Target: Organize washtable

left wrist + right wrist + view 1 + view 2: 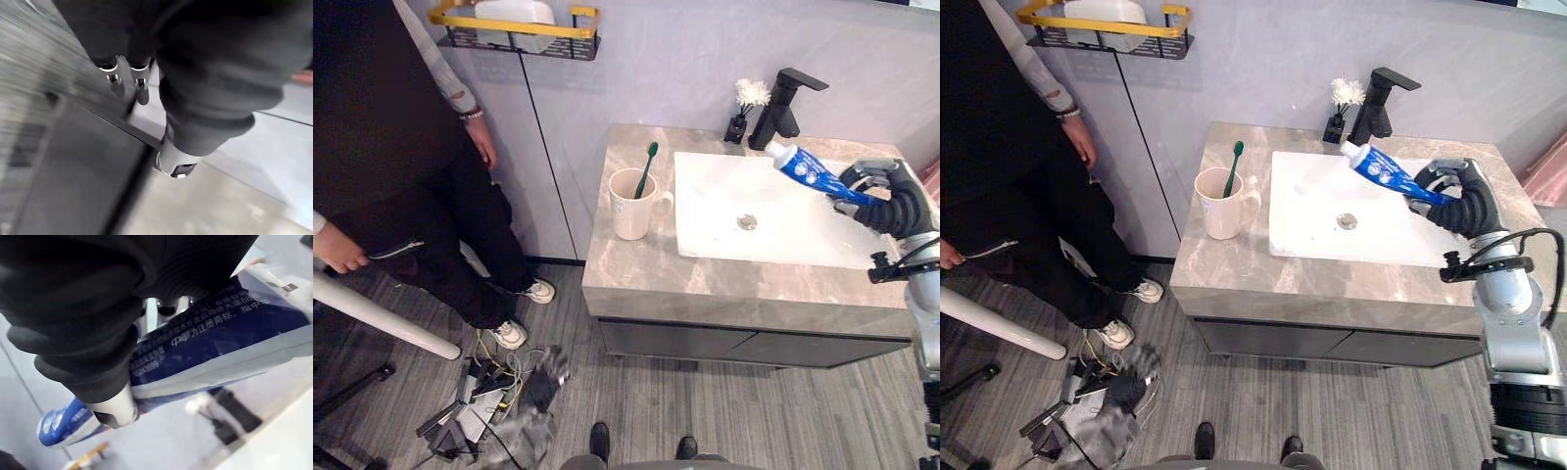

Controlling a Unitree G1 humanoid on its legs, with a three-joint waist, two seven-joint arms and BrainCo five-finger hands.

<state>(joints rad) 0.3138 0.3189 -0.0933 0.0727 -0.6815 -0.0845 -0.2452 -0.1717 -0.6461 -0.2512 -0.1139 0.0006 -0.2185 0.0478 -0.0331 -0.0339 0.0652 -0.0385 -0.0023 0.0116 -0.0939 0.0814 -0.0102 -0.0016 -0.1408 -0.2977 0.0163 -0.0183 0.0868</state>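
Toothpaste tube, blue with a white cap, hangs in the air over the right side of the white basin, gripped at its flat tail end by the right robot hand, whose fingers curl round it. The capped end juts out towards the black faucet and the small vase of white flowers behind the basin.

The left robot hand hangs low beside the cabinet, fingers relaxed and holding nothing.

A cream mug with a green toothbrush stands on the marble surface to the left of the basin, the likely home for the tube.

Held so far back, the tube has most of its length unsupported; a loose hold could let it pivot or slide out and drop into the basin. A tight squeeze on the soft body could force paste against the cap.

Any swing across towards the mug passes near the faucet and vase, and a raised cap end could clip either.

At the mug, a tube pushed in off-centre could catch the rim or the toothbrush and tip the mug. A person stands just left of the surface, within reach of a wide sweep.
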